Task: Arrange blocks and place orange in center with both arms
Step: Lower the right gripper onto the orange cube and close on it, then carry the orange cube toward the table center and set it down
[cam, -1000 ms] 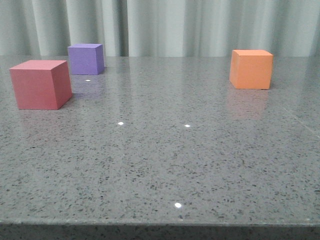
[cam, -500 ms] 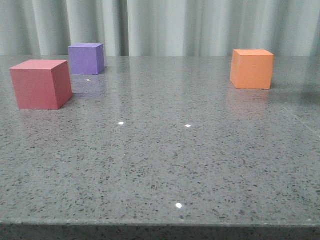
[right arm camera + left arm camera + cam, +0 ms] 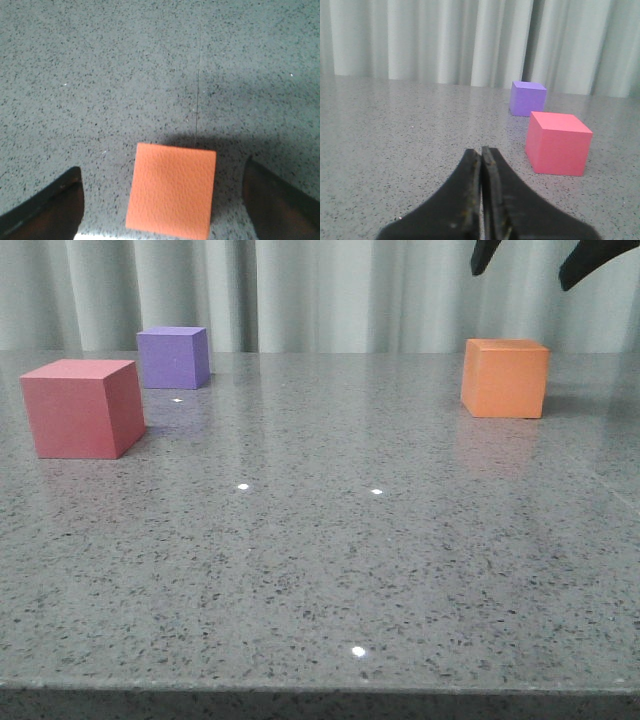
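the right gripper [image 3: 530, 260] has come into the front view since half a second ago, its fingers spread wide above the orange cube [image 3: 505, 378], which sits on the table [image 3: 330, 570] to the right. none of the blocks seems to have moved. the left gripper [image 3: 481, 165] is closed empty, near the red-pink cube [image 3: 558, 143], the purple cube [image 3: 527, 98] behind.

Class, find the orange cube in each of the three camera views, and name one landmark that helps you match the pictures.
Front view: orange cube at far right, below the open right hand.
Left wrist view: not in it.
Right wrist view: bottom centre, between the fingers.
Shared landmark: speckled grey table.
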`<state>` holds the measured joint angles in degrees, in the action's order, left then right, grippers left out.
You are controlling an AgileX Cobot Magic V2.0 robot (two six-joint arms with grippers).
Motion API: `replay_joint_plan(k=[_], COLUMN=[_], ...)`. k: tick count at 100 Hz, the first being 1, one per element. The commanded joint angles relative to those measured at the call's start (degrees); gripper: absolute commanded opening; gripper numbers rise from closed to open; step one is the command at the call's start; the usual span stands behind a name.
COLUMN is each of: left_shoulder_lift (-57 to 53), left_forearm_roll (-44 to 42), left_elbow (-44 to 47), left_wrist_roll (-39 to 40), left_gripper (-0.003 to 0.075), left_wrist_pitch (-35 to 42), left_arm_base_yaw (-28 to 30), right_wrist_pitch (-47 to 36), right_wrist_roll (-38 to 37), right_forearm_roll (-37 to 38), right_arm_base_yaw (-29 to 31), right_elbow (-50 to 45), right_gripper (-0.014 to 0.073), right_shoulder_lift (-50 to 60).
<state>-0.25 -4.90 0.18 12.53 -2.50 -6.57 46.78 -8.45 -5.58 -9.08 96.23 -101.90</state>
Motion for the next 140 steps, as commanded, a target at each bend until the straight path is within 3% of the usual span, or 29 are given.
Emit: replay_joint_plan(k=[1, 84, 91, 113, 140], left_shoulder_lift=[-2.1, -2.1, -2.1, -2.1, -2.1], left_forearm_roll=[0.5, 0.5, 0.5, 0.5, 0.5], left_elbow=[2.4, 2.4, 2.4, 2.4, 2.4], left_wrist_roll=[0.1, 0.1, 0.1, 0.1, 0.1], left_gripper=[-0.0020, -0.0020, -0.0020, -0.0020, -0.0020], left_wrist_pitch=[4.6, 4.6, 4.6, 4.6, 4.6], left_arm_base_yaw=[0.3, 0.3, 0.3, 0.3, 0.3], right_wrist_pitch=[-2.6, 2.0, 2.0, 2.1, 3.8], right_wrist_roll=[0.3, 0.3, 0.3, 0.3, 0.3], right_forearm_roll=[0.2, 2.8, 2.8, 2.4, 0.3], right_arm_base_yaw=[-0.3, -0.4, -0.4, -0.4, -1.8], right_elbow=[2.6, 2.6, 2.6, 2.6, 4.9], right_gripper=[0.0633, 0.0631, 0.0593, 0.0307, 0.0299], right_shoulder_lift=[1.3, -5.8, -5.8, -5.8, -3.8])
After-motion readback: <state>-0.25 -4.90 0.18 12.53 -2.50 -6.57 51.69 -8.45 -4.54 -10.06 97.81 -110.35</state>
